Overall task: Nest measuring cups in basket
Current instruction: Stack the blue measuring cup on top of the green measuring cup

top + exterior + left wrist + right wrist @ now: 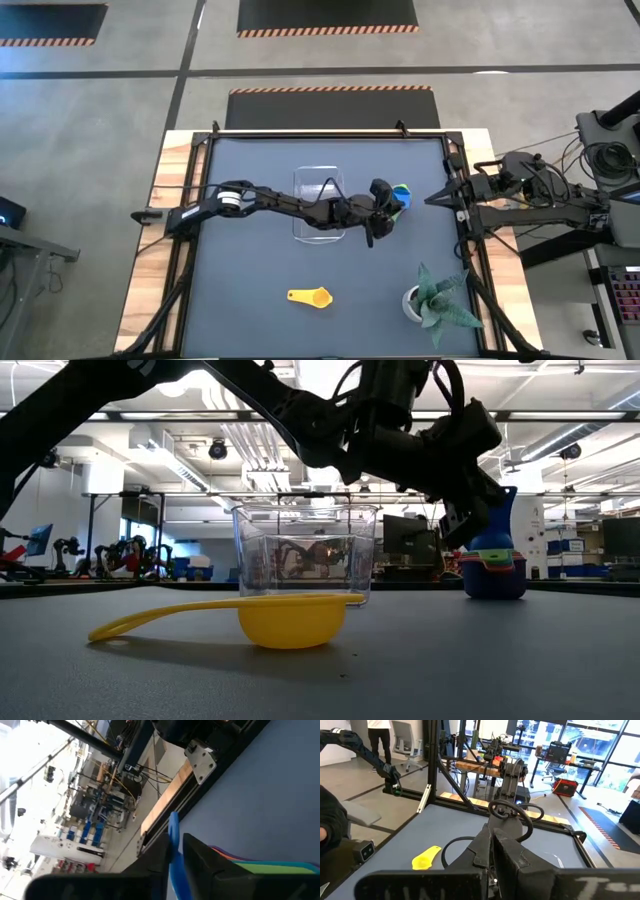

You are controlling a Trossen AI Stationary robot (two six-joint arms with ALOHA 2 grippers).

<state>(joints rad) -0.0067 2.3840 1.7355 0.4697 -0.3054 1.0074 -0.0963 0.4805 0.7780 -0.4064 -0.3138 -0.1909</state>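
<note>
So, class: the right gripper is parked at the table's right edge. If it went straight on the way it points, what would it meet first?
Probably the left gripper holding the blue cup of the cup stack, which lies ahead of the right gripper. Height is hard to judge, so it might pass over.

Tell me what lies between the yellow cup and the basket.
Nothing: the high view shows bare dark table between the yellow cup and the basket. The left gripper works beside the basket, not in that stretch.

basket [320, 205] mid-table | stacked cups [400, 195] just right of it | 1 cup [310, 296] apart — plant [435, 298] at its right
</note>
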